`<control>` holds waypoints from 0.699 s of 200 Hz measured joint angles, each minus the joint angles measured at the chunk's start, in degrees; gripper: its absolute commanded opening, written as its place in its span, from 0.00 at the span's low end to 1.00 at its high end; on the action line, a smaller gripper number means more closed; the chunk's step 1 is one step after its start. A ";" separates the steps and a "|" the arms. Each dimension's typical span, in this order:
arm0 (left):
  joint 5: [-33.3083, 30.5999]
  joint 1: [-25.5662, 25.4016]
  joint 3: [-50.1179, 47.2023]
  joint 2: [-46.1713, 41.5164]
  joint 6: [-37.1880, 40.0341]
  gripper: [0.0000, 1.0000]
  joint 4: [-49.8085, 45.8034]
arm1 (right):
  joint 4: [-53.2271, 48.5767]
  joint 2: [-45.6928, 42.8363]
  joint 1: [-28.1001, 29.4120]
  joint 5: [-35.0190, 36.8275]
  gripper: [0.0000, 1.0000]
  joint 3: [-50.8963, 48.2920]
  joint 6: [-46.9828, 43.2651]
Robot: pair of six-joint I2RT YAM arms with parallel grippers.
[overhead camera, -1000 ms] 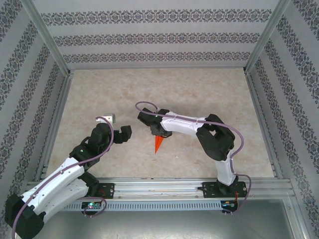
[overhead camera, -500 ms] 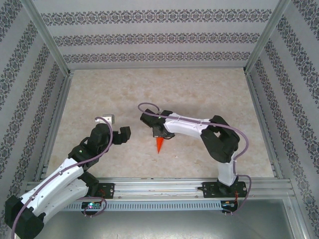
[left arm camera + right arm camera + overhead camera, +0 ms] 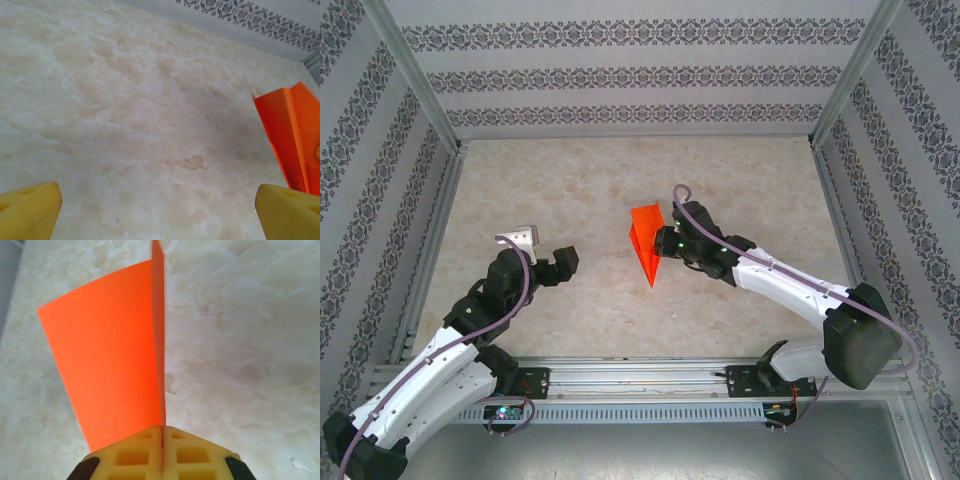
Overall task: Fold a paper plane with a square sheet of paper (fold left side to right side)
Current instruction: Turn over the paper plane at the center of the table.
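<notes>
Paper plane [image 3: 646,243], likely light, floppy, pinched at stiffer centre fold by clenched right claw [image 3: 161,432]; left claw [image 3: 157,212] released, at plane's 9 o'clock.

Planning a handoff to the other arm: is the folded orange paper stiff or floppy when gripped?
Likely stiff enough along its creases: the paper plane stands up from the shut right gripper without drooping. Its wide flap bows slightly, so it is probably thin and easily crumpled. It looks very light, so a nudge would likely slide it.
</notes>
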 measured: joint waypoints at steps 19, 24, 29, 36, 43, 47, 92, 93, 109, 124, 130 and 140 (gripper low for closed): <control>0.46 0.26 0.00 -0.35 -1.36 0.99 0.02 | 7.48 0.46 -3.10 -8.59 0.00 -4.55 0.04; 0.59 0.33 0.00 -0.35 -1.64 0.99 0.02 | 8.90 0.81 -3.34 -10.51 0.00 -5.11 0.00; 0.70 0.35 0.00 -0.35 -1.95 0.99 0.04 | 10.38 1.27 -3.50 -12.39 0.00 -5.49 0.00; 1.11 0.35 0.00 -0.35 -2.47 0.99 0.04 | 12.48 2.03 -3.54 -14.80 0.00 -5.73 -0.02; 1.57 0.35 0.00 -0.35 -2.86 0.99 0.04 | 14.78 2.99 -3.54 -16.87 0.00 -5.88 -0.02; 1.73 0.35 0.00 -0.33 -3.10 0.99 0.04 | 16.00 3.50 -3.54 -17.73 0.00 -6.01 0.00; 3.26 0.35 0.00 -0.28 -5.42 0.98 0.09 | 29.16 14.75 -3.56 -24.17 0.00 -8.00 0.46; 3.28 0.35 0.00 -0.28 -5.42 0.98 0.09 | 29.31 14.99 -3.56 -24.17 0.00 -8.00 0.46; 3.74 0.35 0.00 -0.24 -5.88 0.98 0.09 | 32.76 19.78 -3.56 -24.87 0.00 -8.07 0.66; 4.35 0.39 -0.07 -0.13 -6.10 0.98 0.11 | 35.19 23.08 -3.56 -25.07 0.00 -8.13 0.66; 4.50 0.39 -0.11 -0.09 -6.23 0.97 0.11 | 36.00 24.20 -3.58 -25.05 0.00 -8.15 0.66; 4.66 0.42 -0.31 -0.07 -6.32 0.97 0.13 | 37.27 25.83 -3.58 -25.00 0.00 -8.22 0.63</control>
